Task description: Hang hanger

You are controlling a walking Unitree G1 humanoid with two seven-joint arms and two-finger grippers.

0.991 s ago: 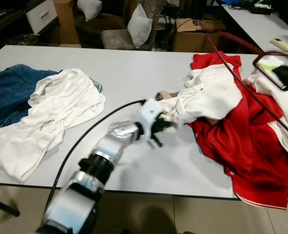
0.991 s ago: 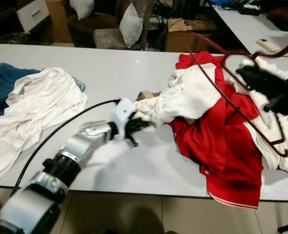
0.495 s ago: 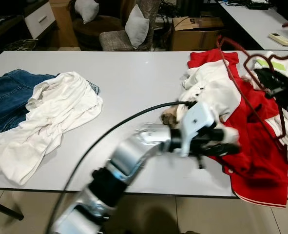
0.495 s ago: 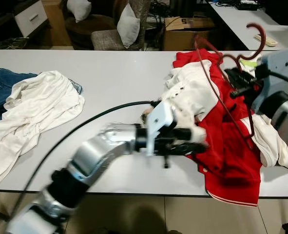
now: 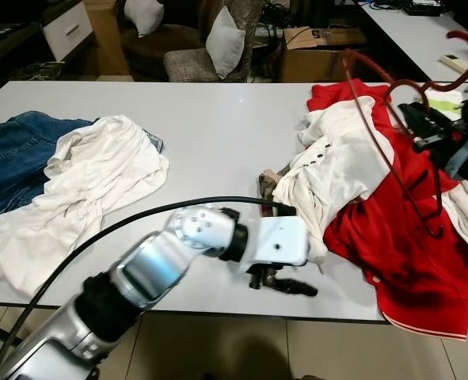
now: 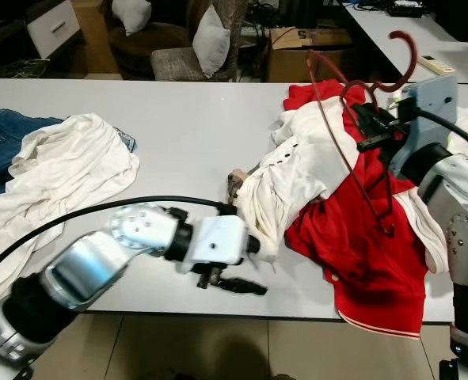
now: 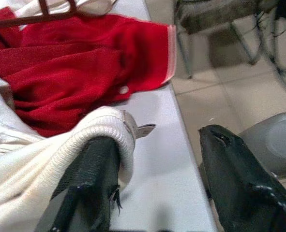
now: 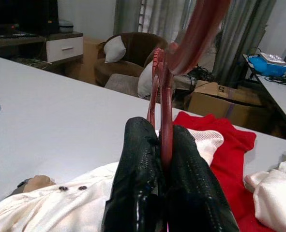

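A dark red hanger (image 6: 338, 119) is pinched at its neck by my right gripper (image 6: 370, 128), shut, and held tilted above the clothes pile on the table's right side, hook (image 5: 462, 41) uppermost. In the right wrist view the fingers (image 8: 139, 183) squeeze the hanger (image 8: 164, 92). Below it lie a white buttoned shirt (image 5: 336, 162) and a red garment (image 5: 404, 237). My left gripper (image 5: 285, 283) is low by the table's front edge at the shirt's hem, open; in the left wrist view a white ribbed cuff (image 7: 109, 128) drapes over one finger (image 7: 92, 183).
A white garment (image 5: 99, 174) and blue jeans (image 5: 12, 150) lie on the left of the white table (image 5: 218, 119). More white clothes (image 5: 463, 214) sit at the far right. Behind the table stand chairs with pillows (image 5: 224, 41), a cardboard box (image 5: 321, 47) and a second table (image 5: 424, 32).
My left arm swung right across the table, then moved to the front edge beside the shirt's hem. The right gripper lowered the hanger and turned it more upright.
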